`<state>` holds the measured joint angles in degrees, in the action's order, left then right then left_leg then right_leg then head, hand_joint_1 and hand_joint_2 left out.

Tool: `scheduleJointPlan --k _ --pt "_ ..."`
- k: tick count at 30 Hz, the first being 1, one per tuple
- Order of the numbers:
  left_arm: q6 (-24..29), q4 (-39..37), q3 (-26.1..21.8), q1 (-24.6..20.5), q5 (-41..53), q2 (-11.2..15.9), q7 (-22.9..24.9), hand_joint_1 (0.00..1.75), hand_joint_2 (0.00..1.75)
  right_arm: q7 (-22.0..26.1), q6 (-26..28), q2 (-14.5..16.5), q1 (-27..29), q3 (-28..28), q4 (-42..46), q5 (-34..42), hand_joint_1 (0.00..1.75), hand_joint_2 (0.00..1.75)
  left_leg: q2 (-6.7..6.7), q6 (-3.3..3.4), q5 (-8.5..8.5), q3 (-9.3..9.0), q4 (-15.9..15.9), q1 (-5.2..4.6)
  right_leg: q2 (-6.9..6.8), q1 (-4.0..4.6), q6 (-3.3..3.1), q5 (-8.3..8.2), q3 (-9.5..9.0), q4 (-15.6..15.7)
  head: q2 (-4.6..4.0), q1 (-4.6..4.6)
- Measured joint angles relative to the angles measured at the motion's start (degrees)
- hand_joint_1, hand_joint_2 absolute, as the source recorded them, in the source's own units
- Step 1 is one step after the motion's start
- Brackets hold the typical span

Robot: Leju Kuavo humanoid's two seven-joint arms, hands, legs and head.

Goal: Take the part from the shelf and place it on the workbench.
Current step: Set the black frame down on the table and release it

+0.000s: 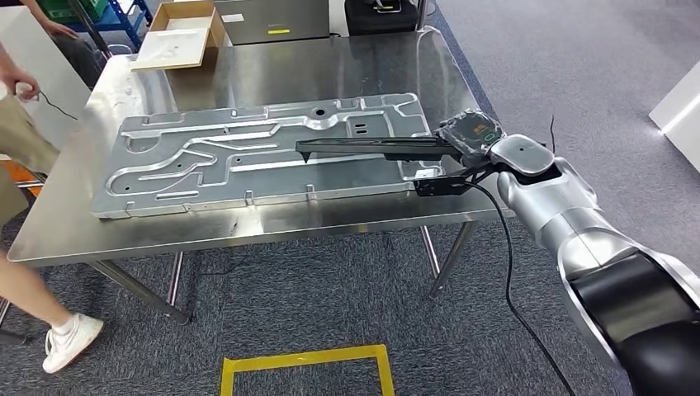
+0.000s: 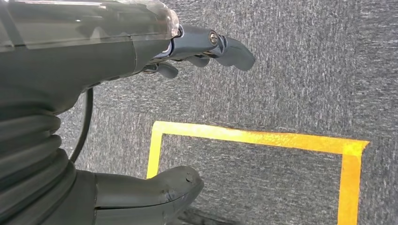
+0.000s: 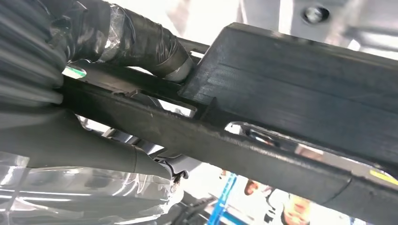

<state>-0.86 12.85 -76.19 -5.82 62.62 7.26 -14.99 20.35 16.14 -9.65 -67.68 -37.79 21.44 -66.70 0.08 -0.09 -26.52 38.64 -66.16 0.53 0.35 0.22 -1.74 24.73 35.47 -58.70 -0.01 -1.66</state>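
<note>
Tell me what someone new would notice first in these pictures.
A big grey metal panel with raised channels lies flat on the steel workbench. The right hand holds a long black part out over the panel's near right end. On the carpet below, yellow tape marks a square.

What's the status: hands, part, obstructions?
Right hand grips long black bar-shaped part over large embossed metal plate on steel workbench. Left hand hangs open over floor.

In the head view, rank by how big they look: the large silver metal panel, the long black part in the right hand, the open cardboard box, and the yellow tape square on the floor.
1. Silver metal panel
2. Yellow tape square, cut off by the frame
3. Long black part, gripped by the right hand
4. Cardboard box, farther away, so its rank against the part is unsure
</note>
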Motion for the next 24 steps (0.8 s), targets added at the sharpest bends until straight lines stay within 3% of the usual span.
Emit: scheduleJointPlan --k 2,5,7,11,12,13,15,17,19,21,23,24 --pt "0.27 0.0 0.0 0.08 0.0 0.23 -0.02 0.0 1.75 0.02 0.6 0.58 -0.31 -0.15 -0.01 0.34 1.75 1.75 0.03 0.61 1.87 -2.77 5.71 -0.27 -0.12 0.32 0.26 0.09 0.13 -0.13 -0.01 0.01" --pt "0.82 0.0 0.01 0.34 0.0 0.37 -0.37 0.0 1.75 0.3 1.23 0.94 -0.25 -0.28 -0.06 1.02 1.75 1.75 0.12 1.1 2.14 -3.34 7.06 -0.34 -0.21 0.35 0.98 0.09 0.28 -0.1 -0.01 -0.01" --pt "0.95 0.0 0.02 0.36 0.01 0.4 -0.79 0.0 1.75 0.54 1.55 1.08 -0.09 -0.33 -0.13 1.42 1.75 1.75 0.24 1.71 2.56 -3.62 7.74 -0.1 -0.21 0.22 1.62 1.2 0.87 -1.5 -0.01 0.01" --pt "0.97 0.0 0.03 0.38 0.07 0.36 -1.26 0.0 1.75 0.51 1.95 1.17 0.74 -0.33 -0.47 1.93 1.75 1.75 0.31 2.2 2.78 -3.74 8.06 0.02 -0.2 -0.53 2.67 7.07 6.8 -13.95 -0.01 0.02" --pt "0.99 0.0 0.06 0.45 0.17 0.35 -1.4 0.0 1.75 0.46 1.94 1.17 1.11 -0.33 -0.62 2.07 1.75 1.75 0.29 2.18 2.74 -3.75 8.03 0.03 -0.21 -0.73 2.85 6.94 7.48 -15.11 -0.01 0.02" --pt "1.0 0.0 0.12 0.5 0.27 0.35 -1.63 0.0 1.75 0.39 1.94 1.17 1.48 -0.33 -0.78 2.3 1.75 1.75 0.28 2.12 2.69 -3.77 7.97 0.05 -0.25 -0.9 2.96 5.81 7.16 -14.2 -0.01 0.02" --pt "0.99 0.0 0.25 0.53 0.43 0.35 -2.01 0.0 1.75 0.31 1.97 1.17 1.89 -0.32 -0.98 2.71 1.75 1.75 0.27 2.0 2.61 -3.8 7.88 0.08 -0.3 -1.06 3.03 3.31 5.53 -10.64 0.0 0.02" --pt "0.97 0.0 0.3 0.53 0.44 0.35 -2.14 0.0 1.75 0.29 2.0 1.17 1.98 -0.31 -1.03 2.86 1.75 1.75 0.27 1.96 2.58 -3.81 7.85 0.08 -0.32 -1.08 3.02 2.51 4.82 -9.19 -0.01 0.02" --pt "0.95 0.0 0.43 0.53 0.55 0.34 -2.38 0.0 1.75 0.32 2.41 1.01 2.37 -0.18 -1.08 3.29 1.75 1.75 0.24 1.68 2.44 -3.81 7.73 -0.01 -0.44 -0.98 2.78 1.1 2.81 -5.1 -0.01 0.02" --pt "0.91 0.0 0.7 0.61 0.76 0.37 -2.54 0.0 1.75 0.49 3.33 0.17 3.99 0.36 -1.41 4.63 0.87 1.75 0.2 0.75 2.21 -3.82 7.66 -0.12 -0.49 -0.76 1.96 -0.26 0.47 -0.28 -0.01 0.01" --pt "0.89 0.0 0.86 0.75 0.94 0.43 -2.22 0.0 1.75 0.82 4.13 -0.72 5.84 1.06 -1.78 6.01 0.0 1.75 0.18 -0.16 1.02 -3.3 6.28 -0.02 -0.46 -0.79 1.0 -0.41 -0.17 0.92 -0.01 0.01" --pt "0.91 0.0 0.87 0.79 1.0 0.51 -2.02 0.0 1.75 1.04 4.43 -0.96 6.46 1.33 -1.87 6.41 0.0 1.75 0.16 -0.39 -0.41 -2.33 4.02 0.05 -0.48 -0.92 0.68 -0.5 -0.35 1.15 -0.01 0.0"
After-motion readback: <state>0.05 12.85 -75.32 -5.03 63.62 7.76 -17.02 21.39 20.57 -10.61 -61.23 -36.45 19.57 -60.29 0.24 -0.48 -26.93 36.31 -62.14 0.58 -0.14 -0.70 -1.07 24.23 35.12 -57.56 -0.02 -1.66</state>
